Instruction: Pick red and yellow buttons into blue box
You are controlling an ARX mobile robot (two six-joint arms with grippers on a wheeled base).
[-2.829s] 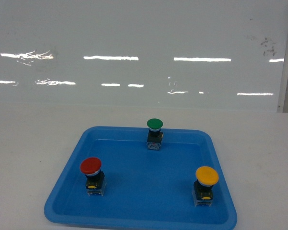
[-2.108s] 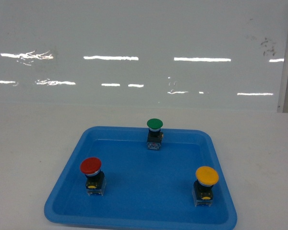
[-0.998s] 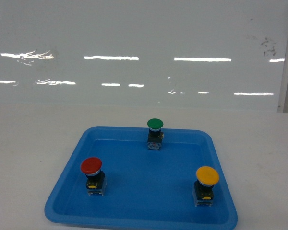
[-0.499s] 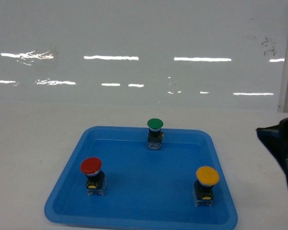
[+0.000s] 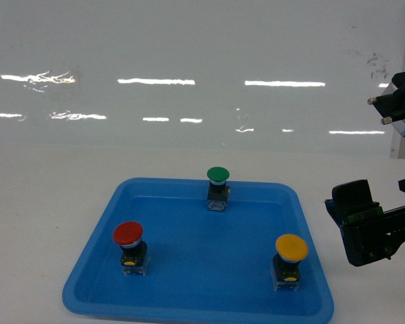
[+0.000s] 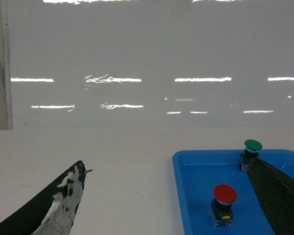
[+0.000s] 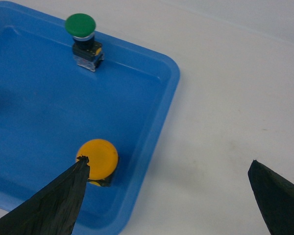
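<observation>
The right gripper (image 7: 166,196) hangs with its black fingers spread wide, holding nothing, above the white table (image 5: 47,202) just off the right edge of a shallow blue plastic tray (image 5: 189,277). The yellow-capped push-button switch (image 5: 291,248) stands upright near the tray's front right corner, closest to that gripper. The red-capped push-button switch (image 5: 128,233) stands near the front left corner — the green-capped switch (image 5: 217,174) at the middle of the far edge. The left gripper (image 6: 166,205) is parted too, empty, left of the tray.
</observation>
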